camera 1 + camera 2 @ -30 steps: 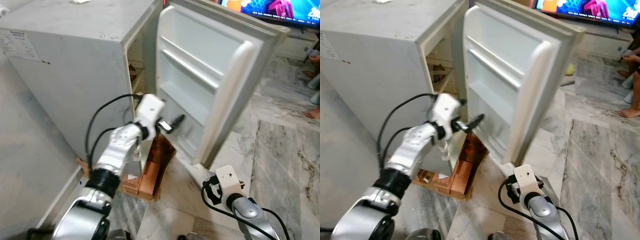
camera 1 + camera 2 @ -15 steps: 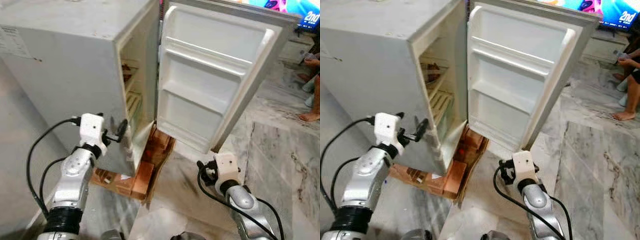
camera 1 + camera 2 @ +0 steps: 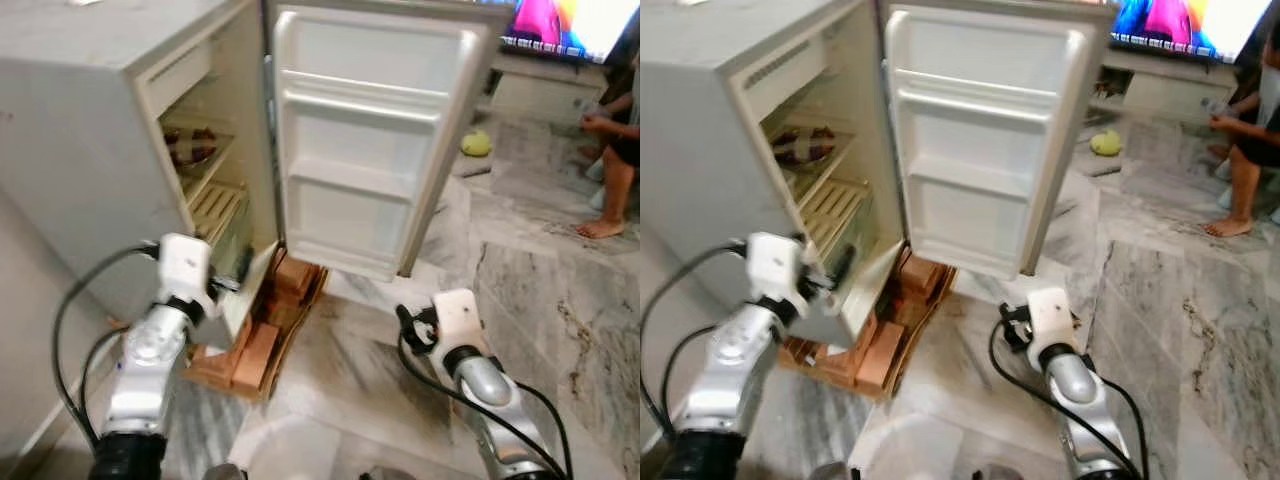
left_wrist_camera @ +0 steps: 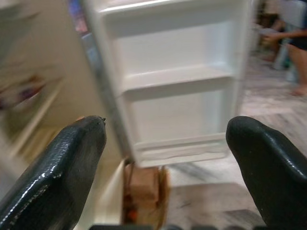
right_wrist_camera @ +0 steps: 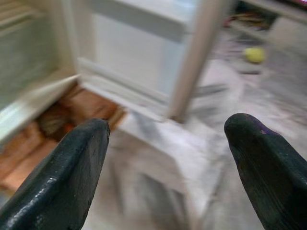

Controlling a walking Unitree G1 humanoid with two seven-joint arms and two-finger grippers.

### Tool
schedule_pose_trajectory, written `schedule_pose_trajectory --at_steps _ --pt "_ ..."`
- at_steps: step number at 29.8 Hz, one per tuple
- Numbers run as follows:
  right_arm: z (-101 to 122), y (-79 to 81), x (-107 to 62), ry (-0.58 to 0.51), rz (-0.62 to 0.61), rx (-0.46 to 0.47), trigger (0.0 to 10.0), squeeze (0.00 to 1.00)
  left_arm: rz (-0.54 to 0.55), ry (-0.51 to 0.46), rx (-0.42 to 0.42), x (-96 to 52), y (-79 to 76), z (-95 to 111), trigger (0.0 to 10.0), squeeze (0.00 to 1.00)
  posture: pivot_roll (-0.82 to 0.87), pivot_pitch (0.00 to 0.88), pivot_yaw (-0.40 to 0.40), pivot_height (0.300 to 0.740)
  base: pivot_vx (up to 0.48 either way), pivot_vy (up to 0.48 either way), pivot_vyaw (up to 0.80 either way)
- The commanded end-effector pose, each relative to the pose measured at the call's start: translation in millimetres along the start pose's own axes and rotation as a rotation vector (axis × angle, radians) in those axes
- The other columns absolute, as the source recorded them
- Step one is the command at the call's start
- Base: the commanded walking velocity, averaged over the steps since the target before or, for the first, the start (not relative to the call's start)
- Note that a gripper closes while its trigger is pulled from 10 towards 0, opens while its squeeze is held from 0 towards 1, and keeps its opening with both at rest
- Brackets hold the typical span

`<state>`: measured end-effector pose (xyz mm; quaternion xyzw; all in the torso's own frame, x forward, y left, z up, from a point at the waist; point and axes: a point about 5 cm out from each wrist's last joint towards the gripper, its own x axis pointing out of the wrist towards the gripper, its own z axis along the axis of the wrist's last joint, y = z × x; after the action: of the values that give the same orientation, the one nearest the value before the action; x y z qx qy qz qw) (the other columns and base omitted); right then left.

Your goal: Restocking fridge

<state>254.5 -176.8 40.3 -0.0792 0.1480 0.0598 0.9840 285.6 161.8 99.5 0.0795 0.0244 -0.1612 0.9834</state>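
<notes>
The small fridge (image 3: 90, 140) stands on a stack of bricks (image 3: 262, 335) on the marble floor (image 3: 1160, 290), its door (image 3: 365, 150) swung wide so the bare white door shelves face the robot; inside, a dark striped item (image 3: 803, 142) lies on the upper wire shelf (image 3: 810, 160) and the slatted shelf below looks bare. The door is probably light and stiff and would swing freely on its hinge, best pushed or pulled at its free vertical edge; the cabinet on bricks may rock if shoved hard. Nothing to be stocked is held, so the goods presumably must be fetched first. The left end effector (image 3: 243, 272) hovers just beside the cabinet's lower front edge, its black fingers (image 4: 62, 167) spread wide and empty. The right end effector (image 5: 168, 158) is low over the floor before the door, fingers likewise spread apart, empty. A yellow-green ball (image 3: 475, 143) lies on the floor beyond the door, a television (image 3: 560, 25) glows behind, and a person (image 3: 615, 130) sits at the right edge.
</notes>
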Motion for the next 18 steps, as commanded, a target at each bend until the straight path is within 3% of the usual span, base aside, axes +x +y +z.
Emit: schedule_pose_trajectory --at_steps 1,6,13,18 --pt "3.3 1.7 1.4 -0.017 0.0 0.012 10.0 0.0 0.025 0.003 0.036 -6.5 10.9 1.4 10.0 0.0 0.01 0.022 -0.015 0.74 0.334 -0.341 -0.8" --pt "11.0 4.7 5.4 -0.041 0.007 0.006 10.0 0.0 0.069 0.035 0.107 -19.4 27.6 4.2 10.0 0.0 0.04 0.041 -0.02 0.74 0.37 -0.298 -0.8" --pt "17.9 9.7 10.3 -0.06 0.026 0.012 10.0 0.0 0.068 0.067 0.11 -25.8 28.4 1.4 10.0 0.0 0.04 0.039 -0.052 0.74 0.43 -0.035 -0.74" --pt "25.0 18.8 14.5 -0.123 0.048 0.076 10.0 0.0 0.041 0.082 0.188 -27.5 26.7 -10.4 10.0 0.0 0.04 0.006 -0.053 0.74 0.459 0.0 0.0"
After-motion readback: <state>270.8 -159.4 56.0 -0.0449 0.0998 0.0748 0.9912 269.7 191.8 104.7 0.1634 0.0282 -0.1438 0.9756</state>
